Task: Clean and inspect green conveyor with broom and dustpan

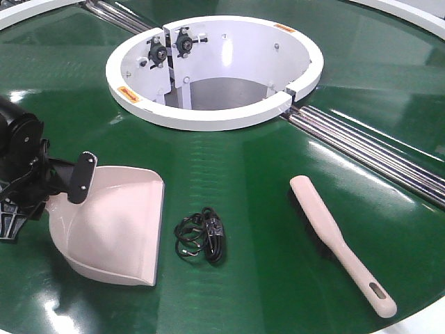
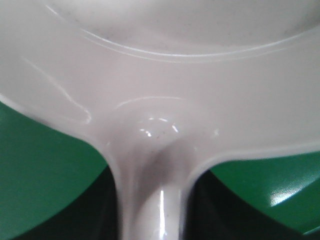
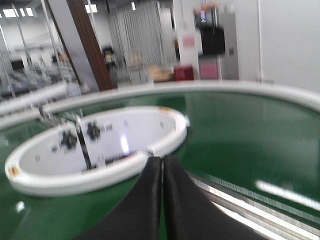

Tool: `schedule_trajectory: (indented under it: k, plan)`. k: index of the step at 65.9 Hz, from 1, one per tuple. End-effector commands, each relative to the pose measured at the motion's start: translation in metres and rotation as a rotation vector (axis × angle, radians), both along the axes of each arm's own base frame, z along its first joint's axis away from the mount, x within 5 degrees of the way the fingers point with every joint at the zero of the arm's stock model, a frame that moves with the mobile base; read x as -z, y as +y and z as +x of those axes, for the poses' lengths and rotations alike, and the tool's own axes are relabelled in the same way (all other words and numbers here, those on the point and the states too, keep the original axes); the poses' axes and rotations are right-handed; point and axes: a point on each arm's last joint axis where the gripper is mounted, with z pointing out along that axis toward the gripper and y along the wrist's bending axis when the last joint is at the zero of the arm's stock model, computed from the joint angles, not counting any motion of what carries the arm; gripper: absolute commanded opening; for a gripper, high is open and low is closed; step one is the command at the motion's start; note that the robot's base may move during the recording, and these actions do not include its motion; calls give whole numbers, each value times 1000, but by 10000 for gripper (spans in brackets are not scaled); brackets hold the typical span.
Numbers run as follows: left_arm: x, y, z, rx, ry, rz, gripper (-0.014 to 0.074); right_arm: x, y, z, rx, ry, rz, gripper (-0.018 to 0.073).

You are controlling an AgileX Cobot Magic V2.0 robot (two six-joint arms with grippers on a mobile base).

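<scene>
Clearly the left jaws [image 1: 69, 189], at the lower left, are clamped on the handle of the dustpan [image 1: 118, 229], which lies on the conveyor [image 1: 264, 292] with its lip toward a coiled black cable [image 1: 201, 235]. At the lower right, well apart, lies the broom [image 1: 334, 236]. The right jaws [image 3: 162, 159] are pressed together, empty, above the belt before the white hub [image 3: 100, 150].
</scene>
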Motion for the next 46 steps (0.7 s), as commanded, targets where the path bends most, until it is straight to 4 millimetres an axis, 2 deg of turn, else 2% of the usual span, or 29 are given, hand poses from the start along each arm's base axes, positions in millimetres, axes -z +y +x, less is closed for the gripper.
schedule_trajectory:
  k: [1, 13, 29, 39, 46]
  plan:
    - [-18, -1, -2, 21, -50, 6, -7, -17, 0, 10, 0, 49, 5, -10]
    - [-18, -1, -2, 21, -50, 6, -7, -13, 0, 25, -1, 126, 23, -10]
    - [-18, -1, -2, 21, -50, 6, -7, -10, 0, 25, -3, 169, 31, 8]
    - [-18, -1, -2, 21, -50, 6, -7, -4, 5, 24, -46, 235, -11, 109]
    - [-18, -1, -2, 21, -50, 6, -7, 0, 10, 22, -109, 283, -75, 232]
